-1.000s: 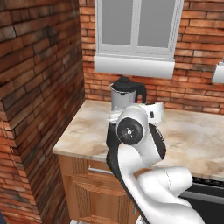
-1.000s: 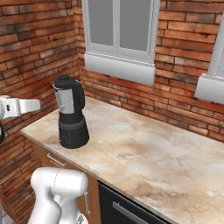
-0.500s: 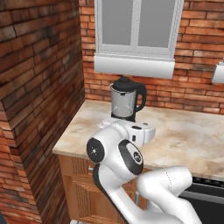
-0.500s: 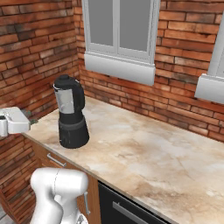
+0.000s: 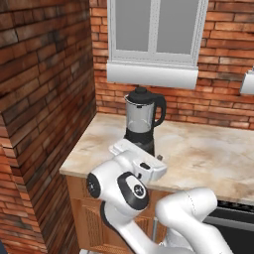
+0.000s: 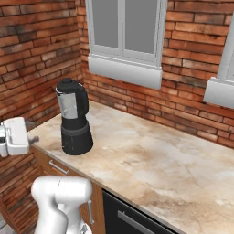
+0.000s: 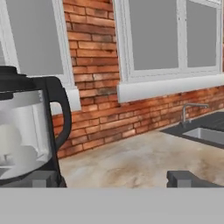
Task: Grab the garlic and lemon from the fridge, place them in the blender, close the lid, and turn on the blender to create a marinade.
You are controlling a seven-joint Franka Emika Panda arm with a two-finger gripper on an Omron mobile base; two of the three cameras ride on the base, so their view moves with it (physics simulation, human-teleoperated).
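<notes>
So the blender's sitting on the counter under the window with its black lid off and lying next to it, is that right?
Not quite. The blender does sit on the counter under the window, but its black lid is on top of the jar, not lying beside it. The right base view shows this most plainly, and the left base view agrees.

Blender (image 5: 143, 119) standing on counter (image 5: 208, 154) near its left end, lid (image 5: 141, 92) sitting on jar. Window (image 5: 154, 30) rising behind, brick wall (image 5: 39, 99) to left. Sink (image 7: 205, 131) lying far right along counter, faucet (image 7: 190, 109) behind it.
</notes>
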